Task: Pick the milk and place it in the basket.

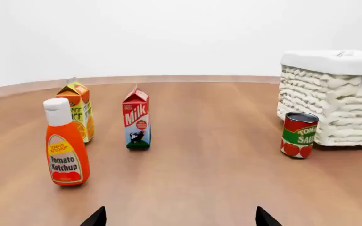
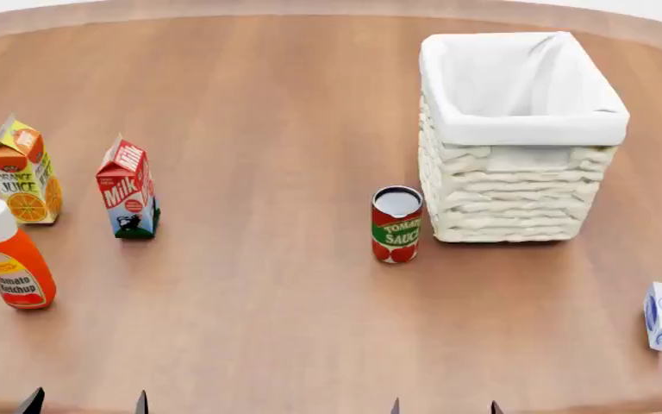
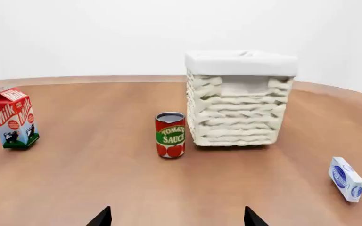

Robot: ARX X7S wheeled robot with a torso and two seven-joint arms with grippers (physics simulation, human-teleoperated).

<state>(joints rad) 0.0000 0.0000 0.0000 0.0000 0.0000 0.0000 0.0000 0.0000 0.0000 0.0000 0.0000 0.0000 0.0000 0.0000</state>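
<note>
Both grippers, left and right, sit wide apart-fingered and empty at my near edge; nothing grasped yet. Milk stands upright left of the basket, so I'd reach with the left.

Very little of the robot shows: only the fingertips of its two grippers, poking up over the near edge of the wooden table. The left gripper appears as two small, flat black wedges with pointed tips, plain and without markings, screws or cables. The right gripper looks the same, two dark, sharp triangular tips, matte and featureless; each wrist view shows its pair as black pointed slivers.
</note>
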